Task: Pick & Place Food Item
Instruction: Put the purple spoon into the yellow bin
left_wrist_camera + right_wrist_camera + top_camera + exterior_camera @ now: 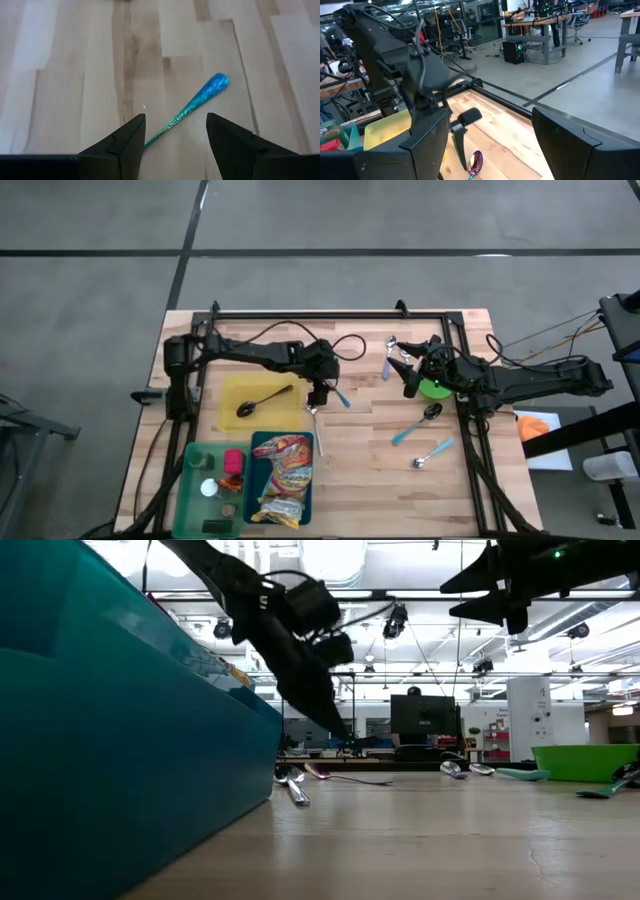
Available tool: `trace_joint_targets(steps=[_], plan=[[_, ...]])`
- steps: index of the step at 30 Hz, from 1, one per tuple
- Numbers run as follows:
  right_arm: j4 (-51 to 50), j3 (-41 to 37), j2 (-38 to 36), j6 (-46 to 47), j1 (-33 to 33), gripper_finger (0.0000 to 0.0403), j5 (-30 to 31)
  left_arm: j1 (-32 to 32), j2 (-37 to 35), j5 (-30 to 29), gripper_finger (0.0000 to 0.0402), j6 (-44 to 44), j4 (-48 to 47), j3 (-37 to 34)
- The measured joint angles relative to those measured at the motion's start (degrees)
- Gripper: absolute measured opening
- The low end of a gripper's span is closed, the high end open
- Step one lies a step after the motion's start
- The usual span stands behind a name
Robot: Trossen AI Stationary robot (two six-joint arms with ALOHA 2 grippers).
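Jaws of both grippers are seen parted, nothing held in either.

High view: left gripper is positioned over the desk centre, just beside the yellow plate carrying a dark spoon. A blue-handled spoon lies at the gripper. Right gripper is parked near the green bowl. The food item, a snack bag, lies in the teal bin at the desk's near edge, well apart from both grippers. A green bin w/ small items stands beside it.

Low view: teal bin wall fills the foreground; right arm hangs high above the desk.

Left wrist view: blue handle is seen between the parted jaws, not touched.

Right wrist view: jaws wide, empty.

Handling (est.): bag is judged light, soft, crinkly, slippery; contents prob. fragile. Grip is recommended at the crimped top seam, w/ moderate force.
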Motion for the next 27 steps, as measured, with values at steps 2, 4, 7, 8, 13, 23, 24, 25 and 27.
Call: trace_joint_targets(steps=[2,4,7,8,13,23,24,25,27], plan=[[0.0,0.0,0.0,0.0,0.0,0.0281,0.0,0.3,1.2,0.1,0.0211,0.0,1.6,0.0],[0.1,0.0,0.0,0.0,0.0,0.0281,0.0,0.5,2.2,0.0,0.0211,0.0,2.4,0.0],[0.0,0.0,0.0,0.0,0.0,0.0281,0.0,0.5,3.7,0.0,0.0211,0.0,3.5,0.0],[0.0,0.0,0.0,0.0,0.0,0.0281,0.0,0.5,4.2,0.0,0.0211,0.0,3.4,0.0],[0.0,0.0,0.0,0.0,0.0,0.0281,0.0,0.5,6.2,0.0,0.0211,0.6,3.8,0.0],[0.0,0.0,0.0,0.0,0.0,0.0281,0.0,1.3,7.8,0.1,0.0211,0.6,3.7,-0.2],[0.0,0.0,0.0,0.0,0.0,0.0281,0.0,1.3,7.8,0.1,0.0211,0.6,3.6,-0.2],[0.0,0.0,0.0,0.0,0.0,0.0281,0.0,1.4,7.8,0.1,0.0211,0.6,3.6,-0.2],[0.0,0.0,0.0,0.0,0.0,0.0281,0.0,1.4,7.8,0.0,0.0211,0.8,3.4,-0.2]])
